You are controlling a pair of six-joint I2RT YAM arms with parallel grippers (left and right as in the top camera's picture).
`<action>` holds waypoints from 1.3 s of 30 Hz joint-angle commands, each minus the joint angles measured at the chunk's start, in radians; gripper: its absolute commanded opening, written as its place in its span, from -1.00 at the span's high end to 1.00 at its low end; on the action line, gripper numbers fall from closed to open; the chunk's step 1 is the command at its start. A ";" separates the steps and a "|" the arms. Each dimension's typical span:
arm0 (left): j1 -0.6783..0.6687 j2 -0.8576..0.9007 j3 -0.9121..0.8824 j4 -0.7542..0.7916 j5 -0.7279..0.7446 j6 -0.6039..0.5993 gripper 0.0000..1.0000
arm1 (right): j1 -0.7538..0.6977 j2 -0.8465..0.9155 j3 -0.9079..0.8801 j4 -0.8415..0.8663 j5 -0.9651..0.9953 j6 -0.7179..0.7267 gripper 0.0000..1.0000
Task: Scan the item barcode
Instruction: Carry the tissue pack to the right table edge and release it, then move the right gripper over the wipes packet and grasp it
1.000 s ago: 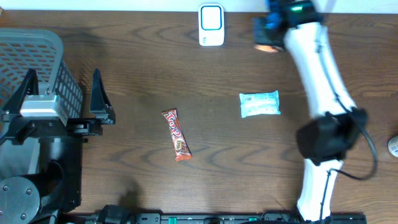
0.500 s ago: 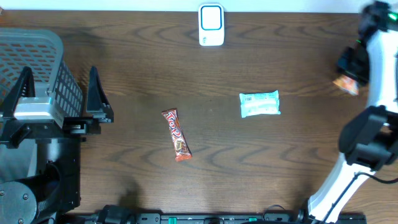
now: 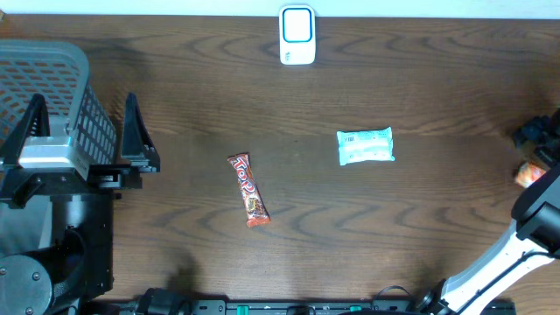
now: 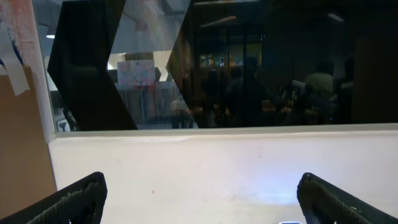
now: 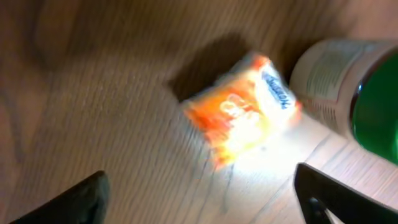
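The right gripper (image 5: 200, 186) is hanging with its jaws spread wide, gripping nothing. The orange packet (image 5: 242, 118) is lying free on the table (image 5: 93, 93) just beside a green-lidded can (image 5: 339, 87), at the table's right edge. The left gripper (image 4: 202, 180) is also standing wide apart and empty, by the grey basket (image 3: 52, 79). The scanner (image 3: 297, 35) is sitting at the rear edge, well apart from the packet.

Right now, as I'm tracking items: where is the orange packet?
Overhead, the orange packet sits at the far right edge of the table, right of the pale blue packet; the right wrist view shows it beside a white can.
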 commanded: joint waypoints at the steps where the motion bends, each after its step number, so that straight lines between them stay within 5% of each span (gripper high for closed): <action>1: 0.005 -0.010 -0.001 0.004 0.012 -0.002 -0.96 | -0.002 -0.113 0.058 -0.008 -0.022 -0.003 -0.86; 9: 0.005 -0.015 -0.001 0.004 0.013 -0.002 -0.96 | 0.105 -0.392 0.080 -0.079 -0.428 -0.194 -0.98; 14: 0.005 -0.016 -0.001 0.004 0.013 -0.002 -0.96 | 0.290 -0.403 0.074 -0.204 -0.485 -0.276 -0.99; 21: 0.005 -0.028 -0.001 0.004 0.013 -0.002 -0.96 | 0.463 -0.291 -0.005 -0.193 -0.691 -0.488 -0.98; 39: 0.005 -0.093 -0.001 -0.019 0.012 -0.001 -0.96 | 0.515 0.137 -0.005 0.085 -0.598 -0.714 -0.99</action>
